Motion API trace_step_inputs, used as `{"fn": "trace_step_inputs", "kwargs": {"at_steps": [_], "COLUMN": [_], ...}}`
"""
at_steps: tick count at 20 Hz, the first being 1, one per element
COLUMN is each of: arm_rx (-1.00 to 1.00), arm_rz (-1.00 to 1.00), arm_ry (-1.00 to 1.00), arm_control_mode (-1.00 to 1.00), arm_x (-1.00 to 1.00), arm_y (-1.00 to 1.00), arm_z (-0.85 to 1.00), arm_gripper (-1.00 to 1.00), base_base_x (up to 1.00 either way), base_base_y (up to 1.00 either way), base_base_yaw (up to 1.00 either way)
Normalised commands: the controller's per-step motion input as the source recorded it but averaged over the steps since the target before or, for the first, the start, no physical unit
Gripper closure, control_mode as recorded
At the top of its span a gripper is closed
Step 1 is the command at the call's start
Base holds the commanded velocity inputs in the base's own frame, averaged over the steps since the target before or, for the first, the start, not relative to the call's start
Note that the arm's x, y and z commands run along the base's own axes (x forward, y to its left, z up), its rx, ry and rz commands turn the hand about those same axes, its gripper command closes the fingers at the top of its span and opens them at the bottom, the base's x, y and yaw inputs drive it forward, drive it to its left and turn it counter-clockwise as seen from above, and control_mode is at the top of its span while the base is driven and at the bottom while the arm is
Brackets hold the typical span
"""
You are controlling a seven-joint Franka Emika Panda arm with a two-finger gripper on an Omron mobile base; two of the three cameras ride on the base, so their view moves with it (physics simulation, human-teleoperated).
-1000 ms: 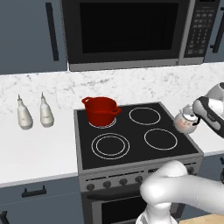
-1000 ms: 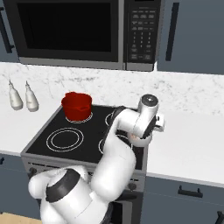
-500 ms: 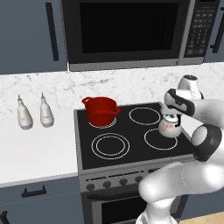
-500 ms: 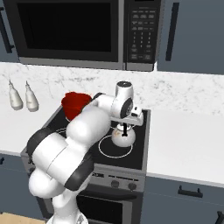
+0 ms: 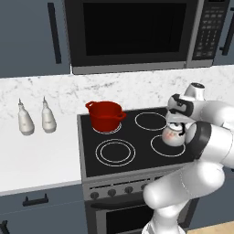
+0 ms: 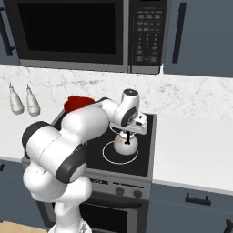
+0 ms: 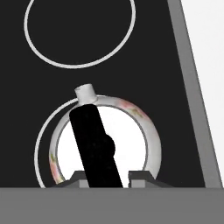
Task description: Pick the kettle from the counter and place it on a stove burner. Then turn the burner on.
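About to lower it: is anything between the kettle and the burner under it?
Nothing visible. The gripper holds the kettle by its handle, over the front right burner. The red pot sits on another burner.

A second ago we held the kettle by its black handle over the right edge of the cooktop. We have since carried it leftward onto the cooktop, and half a second ago it hung above the front right burner. Now it has come lower, right over that ring, with our gripper clamped on the handle throughout.
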Motion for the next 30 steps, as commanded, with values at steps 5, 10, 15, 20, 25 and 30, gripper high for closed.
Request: {"fn": "trace_step_inputs", "kwargs": {"at_steps": [5,10,15,20,25,30], "arm_rx": [0.03,-0.08,-0.04,0.0,0.0,0.0], "arm_rz": [-0.01,0.0,0.0,0.0,-0.01,-0.01], "arm_ry": [-0.01,-0.11,0.01,-0.01,-0.11,-0.28], "arm_control_mode": [-1.0,-1.0,-1.0,-1.0,-1.0,-1.0], "arm_x": [0.01,0.07,0.01,0.0,0.0,-0.24], "arm_y": [0.47,0.0,0.0,0.0,0.0,0.0], "arm_z": [-0.23,-0.26,-0.07,0.05,0.31,0.42], "arm_gripper": [1.0,1.0,-1.0,-1.0,-1.0,-1.0], "base_base_x": [0.0,0.0,0.0,0.0,0.0,0.0], "base_base_y": [0.0,0.0,0.0,0.0,0.0,0.0], "base_base_yaw": [0.0,0.0,0.0,0.0,0.0,0.0]}}
